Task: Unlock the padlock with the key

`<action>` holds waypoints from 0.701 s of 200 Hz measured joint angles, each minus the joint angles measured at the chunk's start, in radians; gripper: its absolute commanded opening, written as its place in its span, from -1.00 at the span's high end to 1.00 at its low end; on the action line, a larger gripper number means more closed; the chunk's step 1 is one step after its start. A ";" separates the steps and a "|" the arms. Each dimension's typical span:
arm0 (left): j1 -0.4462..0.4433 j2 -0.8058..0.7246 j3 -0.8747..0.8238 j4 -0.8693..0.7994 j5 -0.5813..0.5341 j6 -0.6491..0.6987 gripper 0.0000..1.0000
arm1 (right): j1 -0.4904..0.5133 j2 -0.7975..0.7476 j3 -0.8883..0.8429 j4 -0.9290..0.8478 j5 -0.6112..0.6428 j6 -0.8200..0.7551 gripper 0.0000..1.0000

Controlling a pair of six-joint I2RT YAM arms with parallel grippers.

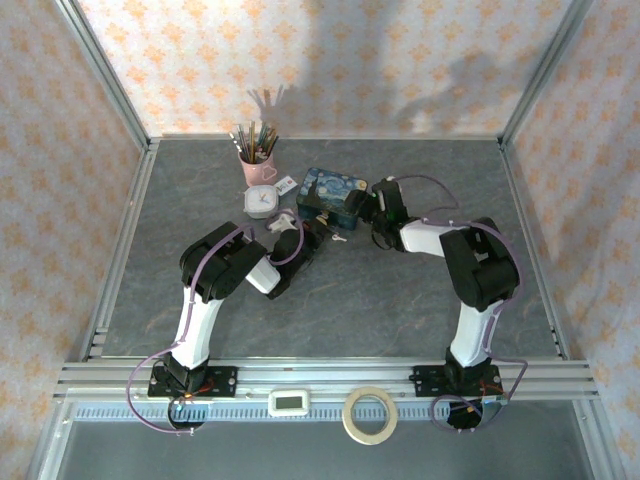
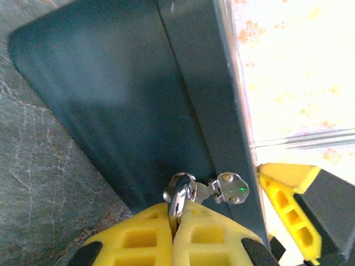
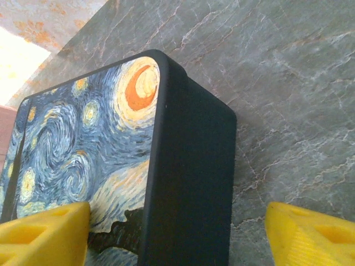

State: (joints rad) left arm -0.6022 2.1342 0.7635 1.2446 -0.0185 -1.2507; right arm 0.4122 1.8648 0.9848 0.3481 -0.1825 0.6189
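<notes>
**A:** Where is the padlock?

**B:** At the blue box (image 1: 335, 193), which sits toward the far edge of the table (image 1: 330, 310), about midway along it. In the left wrist view the padlock (image 2: 179, 195) shows as a shiny curved shackle just beside the clasp (image 2: 233, 188) on the box's dark front wall. Its body is hidden.

**A:** And the left gripper?

**B:** The left gripper (image 2: 177, 216) has its yellow fingers pressed together, pinching that shackle.

**A:** The key?

**B:** The key (image 1: 340, 238) lies on the table just on the near side of the box, close to the left gripper's tip.

**A:** The right gripper?

**B:** The right gripper (image 3: 177, 213) has its jaws spread wide. One finger is over the painted lid and the other over bare table, straddling the box's right end.

**A:** Anything else nearby?

**B:** A pink cup (image 1: 255, 165) of brushes and a white clock (image 1: 261, 201) stand left of the box.
</notes>
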 measured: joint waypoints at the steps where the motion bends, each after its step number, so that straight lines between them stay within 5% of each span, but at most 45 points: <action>1: 0.000 0.000 -0.001 0.001 -0.001 0.000 1.00 | 0.000 -0.002 -0.002 0.001 0.001 0.001 -0.49; 89: 0.000 -0.002 -0.022 0.033 -0.058 -0.027 1.00 | -0.002 -0.130 -0.157 0.018 0.123 0.061 -0.48; 125: 0.001 -0.071 -0.059 0.023 -0.048 0.013 1.00 | -0.003 -0.160 -0.159 -0.024 0.142 0.010 -0.99; 140: 0.007 -0.137 -0.096 0.016 -0.024 0.031 1.00 | -0.003 -0.199 -0.161 -0.056 0.158 -0.026 -1.00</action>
State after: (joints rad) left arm -0.5949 1.9968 0.6674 1.2602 -0.0429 -1.2201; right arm 0.4088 1.6661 0.8234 0.2920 -0.0246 0.5930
